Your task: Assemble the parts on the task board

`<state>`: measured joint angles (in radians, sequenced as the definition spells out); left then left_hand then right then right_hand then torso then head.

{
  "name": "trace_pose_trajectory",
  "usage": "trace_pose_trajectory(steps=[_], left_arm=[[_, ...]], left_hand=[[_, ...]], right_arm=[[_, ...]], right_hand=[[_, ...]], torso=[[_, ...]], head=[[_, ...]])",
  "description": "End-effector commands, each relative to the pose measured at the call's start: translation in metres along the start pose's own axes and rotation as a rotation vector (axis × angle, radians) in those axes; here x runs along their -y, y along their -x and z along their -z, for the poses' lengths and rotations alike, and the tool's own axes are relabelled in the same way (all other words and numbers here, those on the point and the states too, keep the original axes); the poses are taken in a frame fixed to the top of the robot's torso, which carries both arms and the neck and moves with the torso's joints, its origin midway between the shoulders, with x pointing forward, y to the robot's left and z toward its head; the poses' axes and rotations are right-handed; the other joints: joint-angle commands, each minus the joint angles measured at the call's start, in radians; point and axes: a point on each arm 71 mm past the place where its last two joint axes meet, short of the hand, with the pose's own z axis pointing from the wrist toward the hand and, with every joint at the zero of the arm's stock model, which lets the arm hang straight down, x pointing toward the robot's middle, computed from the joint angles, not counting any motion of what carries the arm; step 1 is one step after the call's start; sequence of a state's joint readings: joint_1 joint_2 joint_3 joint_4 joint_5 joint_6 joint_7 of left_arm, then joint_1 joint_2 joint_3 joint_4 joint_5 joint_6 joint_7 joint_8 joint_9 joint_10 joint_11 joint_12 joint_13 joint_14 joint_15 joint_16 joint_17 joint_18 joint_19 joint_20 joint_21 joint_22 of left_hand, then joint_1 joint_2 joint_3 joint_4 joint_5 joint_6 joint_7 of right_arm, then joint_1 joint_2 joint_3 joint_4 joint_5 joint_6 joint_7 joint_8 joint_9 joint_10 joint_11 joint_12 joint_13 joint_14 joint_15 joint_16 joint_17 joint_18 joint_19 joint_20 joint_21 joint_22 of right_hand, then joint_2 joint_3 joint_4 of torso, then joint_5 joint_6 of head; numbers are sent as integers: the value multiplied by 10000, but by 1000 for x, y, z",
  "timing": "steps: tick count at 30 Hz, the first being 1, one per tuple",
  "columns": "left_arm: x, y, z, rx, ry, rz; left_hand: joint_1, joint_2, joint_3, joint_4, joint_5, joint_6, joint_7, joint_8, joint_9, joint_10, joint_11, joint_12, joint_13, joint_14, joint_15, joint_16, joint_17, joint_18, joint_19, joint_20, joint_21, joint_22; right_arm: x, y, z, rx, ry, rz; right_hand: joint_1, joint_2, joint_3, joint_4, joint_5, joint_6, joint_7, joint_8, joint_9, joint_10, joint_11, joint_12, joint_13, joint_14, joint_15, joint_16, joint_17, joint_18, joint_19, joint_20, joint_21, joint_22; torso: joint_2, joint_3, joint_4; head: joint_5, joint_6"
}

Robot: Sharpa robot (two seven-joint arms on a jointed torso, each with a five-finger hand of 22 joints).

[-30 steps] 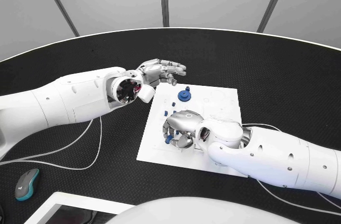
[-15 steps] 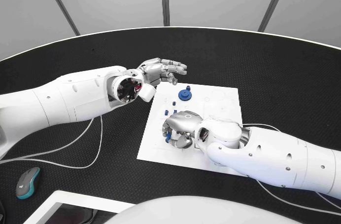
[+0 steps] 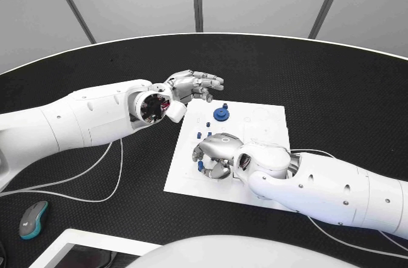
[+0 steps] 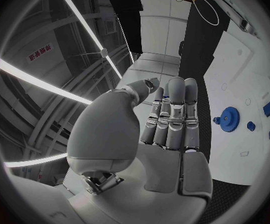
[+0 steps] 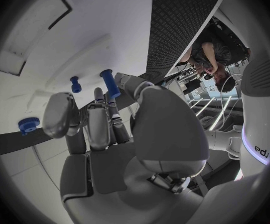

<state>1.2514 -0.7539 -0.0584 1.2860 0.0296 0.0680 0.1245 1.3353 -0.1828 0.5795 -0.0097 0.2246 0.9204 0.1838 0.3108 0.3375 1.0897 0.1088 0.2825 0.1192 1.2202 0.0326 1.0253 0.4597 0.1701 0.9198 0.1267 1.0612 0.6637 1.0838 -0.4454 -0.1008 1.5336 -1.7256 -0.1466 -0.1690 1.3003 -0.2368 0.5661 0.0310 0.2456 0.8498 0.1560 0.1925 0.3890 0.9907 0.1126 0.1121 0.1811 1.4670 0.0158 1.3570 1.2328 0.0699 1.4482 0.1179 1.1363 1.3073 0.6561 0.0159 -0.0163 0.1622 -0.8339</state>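
The white task board lies mid-table. A blue gear stands near its far left corner, with small blue pegs just in front of it. My right hand hovers low over the board's left half, fingers curled, and a ribbed blue peg sticks out between its fingertips. My left hand hangs off the board's far left corner, fingers stretched side by side and holding nothing.
A grey and teal mouse lies at the table's front left, beside a white tray. White cables trail over the black table from the left arm. Another thin cable crosses the board's right edge.
My right hand has stayed almost in place and opened its fingers a little around the blue peg. The left hand has stayed put.
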Motion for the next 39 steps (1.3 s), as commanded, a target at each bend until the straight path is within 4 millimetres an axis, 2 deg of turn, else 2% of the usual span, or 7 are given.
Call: trace_pose_trajectory(steps=[1, 9, 14, 20, 26, 35, 39], left_arm=[[0, 0, 0, 5, 3, -1], [0, 2, 0, 16, 6, -1], [0, 6, 2, 100, 5, -7], [0, 12, 5, 256, 8, -19], [-2, 16, 7, 326, 28, -14], [-4, 17, 8, 326, 65, 14], [-5, 16, 7, 279, 75, 26]], left_hand=[[27, 98, -52, 25, 58, -87, 5, 5, 10, -53, 18, 60, 16, -59, -22, -28, -9, 143, -62, -8, -61, -16], [39, 103, -52, 23, 60, -96, 8, 4, 11, -65, 19, 67, 20, -62, -20, -24, -16, 144, -62, -5, -66, -19], [39, 103, -52, 23, 60, -96, 8, 4, 11, -65, 19, 67, 20, -62, -20, -24, -16, 144, -62, -5, -66, -19], [39, 103, -52, 23, 60, -96, 8, 4, 11, -65, 19, 67, 20, -62, -20, -24, -16, 144, -62, -5, -66, -19], [43, 105, -57, 26, 60, -104, 12, 3, 12, -76, 24, 74, 24, -65, -17, -21, -23, 144, -61, -3, -70, -22], [43, 105, -57, 26, 60, -104, 12, 3, 12, -76, 24, 74, 24, -65, -17, -21, -23, 144, -61, -3, -70, -22], [43, 105, -57, 26, 60, -104, 12, 3, 12, -76, 24, 74, 24, -65, -17, -21, -23, 144, -61, -3, -70, -22]], right_arm=[[0, 1, 2, 130, 46, -33], [3, 14, 37, 1670, 505, -719], [28, 31, 81, 3111, 256, -3074], [66, 41, 135, 3549, -1781, -4919], [91, 34, 174, 2799, -3890, -5478], [103, 17, 193, 2228, -5733, -4239], [102, 12, 191, 2005, -6055, -3916]], right_hand=[[42, -112, -142, -11, -27, -117, -58, -65, -16, -185, 15, -9, -47, 50, 103, -50, -58, 174, -108, 10, -260, 804], [281, 140, -1575, 211, -251, -381, -240, -219, -60, -831, 96, 371, -244, -208, 175, -273, -480, 379, -383, 91, -1566, 170], [530, 531, -2227, 892, -1085, 76, 75, -101, -91, -71, -142, 1240, -274, 21, -25, -102, -326, 300, -44, -83, -1212, 220], [261, 307, -1884, 1472, -632, 1043, -102, 207, -61, 2513, -521, 2248, 174, 418, -323, 433, 482, -65, 574, -323, 923, 1157], [-528, 141, -2888, 2480, 256, 1222, -600, 1252, 1077, 3556, -939, 9642, 8204, 778, -677, 1429, 2032, -489, 1007, -735, 3282, 2254], [-706, 319, -3825, 2596, 594, 707, -540, 1812, 1849, 3899, -909, 11550, 10605, 824, -656, 1586, 2306, -528, 1036, -669, 3496, 2365], [-792, 409, -4025, 2604, 688, 651, -544, 1901, 1960, 4046, -907, 11867, 10996, 839, -650, 1630, 2385, -537, 1046, -659, 3544, 2386]], torso=[[9, 2, 12], [-39, 2, -24], [-114, 26, -217], [-185, 101, -431], [-230, 165, -589], [-268, 258, -740], [-271, 207, -693]], head=[[-22, 19], [-122, 85], [-193, 207], [-430, 319], [-729, 402], [-876, 366], [-928, 344]])
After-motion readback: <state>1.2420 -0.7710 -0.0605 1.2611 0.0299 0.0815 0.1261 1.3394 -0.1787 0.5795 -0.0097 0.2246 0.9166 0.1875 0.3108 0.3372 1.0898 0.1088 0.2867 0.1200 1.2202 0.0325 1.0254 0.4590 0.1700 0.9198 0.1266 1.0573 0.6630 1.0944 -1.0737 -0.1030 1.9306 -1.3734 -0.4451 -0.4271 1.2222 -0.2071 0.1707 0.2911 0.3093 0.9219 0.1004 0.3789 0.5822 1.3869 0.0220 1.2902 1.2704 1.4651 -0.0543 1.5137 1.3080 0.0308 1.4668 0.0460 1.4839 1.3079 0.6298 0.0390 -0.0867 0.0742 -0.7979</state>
